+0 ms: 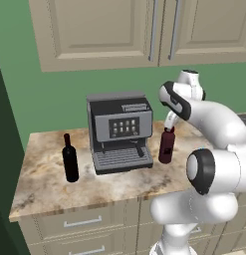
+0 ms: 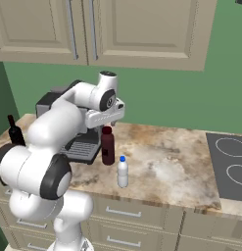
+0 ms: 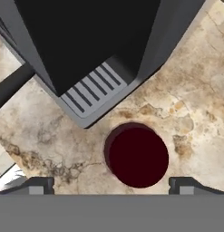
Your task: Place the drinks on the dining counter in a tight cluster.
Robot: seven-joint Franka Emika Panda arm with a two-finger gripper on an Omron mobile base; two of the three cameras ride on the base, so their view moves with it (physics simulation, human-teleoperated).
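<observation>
Hovering wide-open hand [image 3: 111, 186] sits directly above squat dark-maroon bottle [image 3: 137, 156] on marbled worktop [image 3: 195, 90]; rigid, probably slick glass, best gripped below its wide cap.

We see the coffee machine [image 1: 119, 130] on the counter [image 1: 50, 191], wine bottle [image 1: 70, 159] to its left, squat bottle [image 1: 167, 145] just right, small bottle [image 2: 122, 172] nearer the counter's front edge.
</observation>
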